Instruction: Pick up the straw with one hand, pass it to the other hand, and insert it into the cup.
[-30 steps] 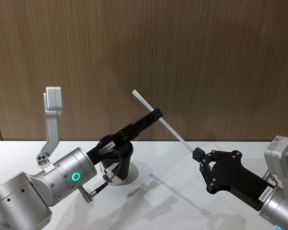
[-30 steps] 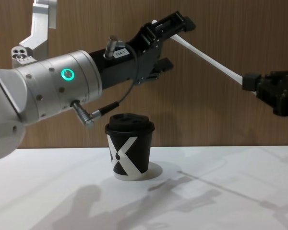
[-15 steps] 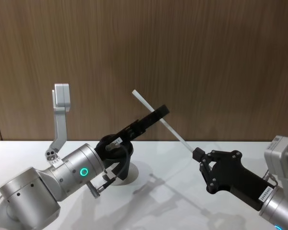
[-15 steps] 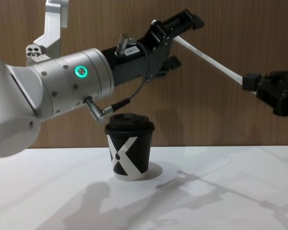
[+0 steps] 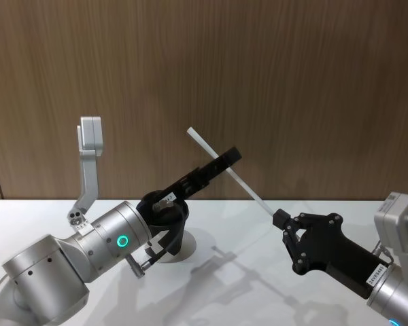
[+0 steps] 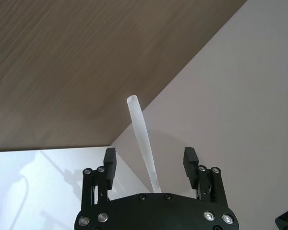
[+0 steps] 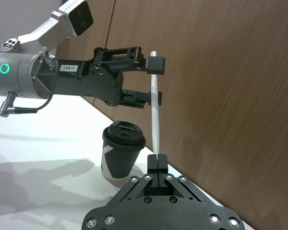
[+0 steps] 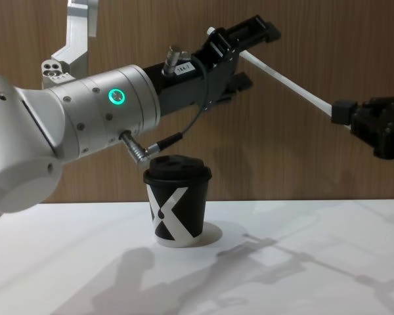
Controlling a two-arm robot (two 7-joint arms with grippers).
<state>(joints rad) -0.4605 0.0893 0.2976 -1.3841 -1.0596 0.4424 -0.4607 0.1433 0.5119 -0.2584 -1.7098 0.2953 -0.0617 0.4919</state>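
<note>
Chest view shows you the right gripper [image 8: 342,111] with its fingers clamped on the low end of the straw [image 8: 282,79], which slants up in the air; your left gripper [image 8: 249,56] is at the straw's top part, fingers apart, one on each side; the cup [image 8: 177,207] stands upright on the worktop [image 8: 302,282], lower down.

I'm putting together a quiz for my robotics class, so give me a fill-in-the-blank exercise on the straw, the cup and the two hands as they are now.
1. The right hand is ____ on the lower end of the straw.
2. On the left hand, the jaws stand ____, one on each side of the straw.
3. The cup stands upright on the table with its black ____ on.
Missing words: shut; open; lid.
</note>
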